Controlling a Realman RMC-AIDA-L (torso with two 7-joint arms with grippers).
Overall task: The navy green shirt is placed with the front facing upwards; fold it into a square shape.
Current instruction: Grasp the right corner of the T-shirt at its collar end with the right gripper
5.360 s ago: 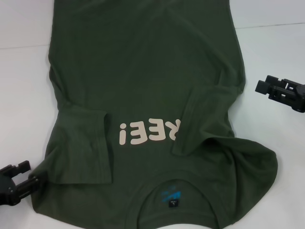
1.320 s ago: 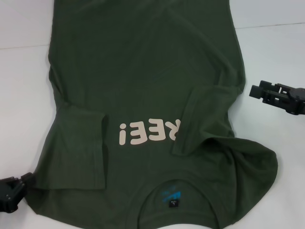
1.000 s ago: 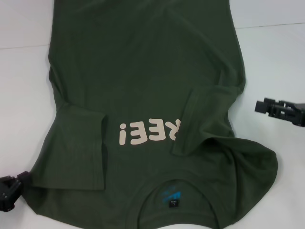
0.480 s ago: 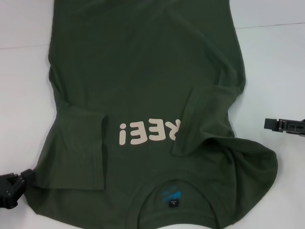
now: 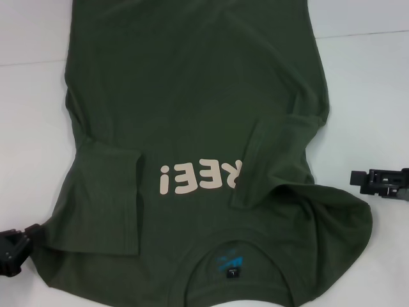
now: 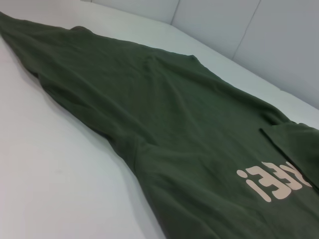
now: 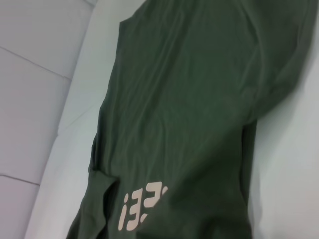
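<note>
The left gripper (image 5: 16, 246) sits at the shirt's near-left corner; whether it is clenched I cannot tell. The shirt (image 5: 192, 96) lies flat on the table (image 5: 364, 83), both sleeves folded inward, body unfolded. The right gripper (image 5: 377, 181) hovers right, grip unclear.

Bright, even overhead light, soft faint shadows, no glare; both wrist views slightly blurred.

shirt (image 5: 192, 96) hem runs off frame, far from both | left end effector (image 5: 16, 246) half cropped | right end effector (image 5: 383, 182) clipped, fingers unclear
</note>
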